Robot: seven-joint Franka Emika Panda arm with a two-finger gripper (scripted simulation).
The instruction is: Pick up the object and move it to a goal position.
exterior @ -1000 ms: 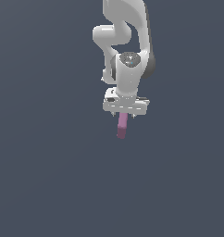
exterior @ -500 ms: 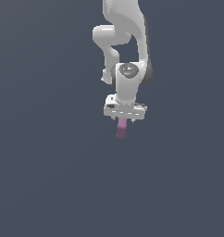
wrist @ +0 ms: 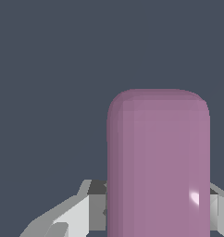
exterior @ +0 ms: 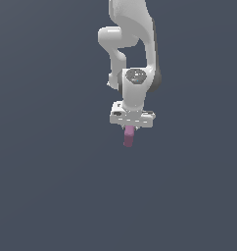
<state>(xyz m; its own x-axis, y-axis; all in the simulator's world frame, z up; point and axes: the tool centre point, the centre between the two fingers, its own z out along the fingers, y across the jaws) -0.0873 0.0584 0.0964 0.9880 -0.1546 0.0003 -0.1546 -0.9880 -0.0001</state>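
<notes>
Pink-mauve bar (exterior: pixel 129 137) sticks out from under the gripper (exterior: pixel 130 128), long axis roughly along the approach dir, one rounded end free, other end tucked up between the fingers. In wrist view the bar (wrist: pixel 158 162) fills most of the lower frame, rounded end pointing away from cam, with a grey-white finger (wrist: pixel 84 210) flanking one side and a sliver of the other at the frame edge; both sit flush against the bar's sides, so fingers read as clamped on it. Held near one end, prob. because the bar is narrower than the hand and a side pinch is the only stable grip. Bar appears still at rest on the plain dark-grey ground (exterior: pixel 52 186), though no shadow or contact cue confirms height. Arm (exterior: pixel 132 44) stacked nearly straight above the hand, wrist pointing down, which keeps the load under the joints. No goal marker visible in either view, so remaining travel can't be judged.
</notes>
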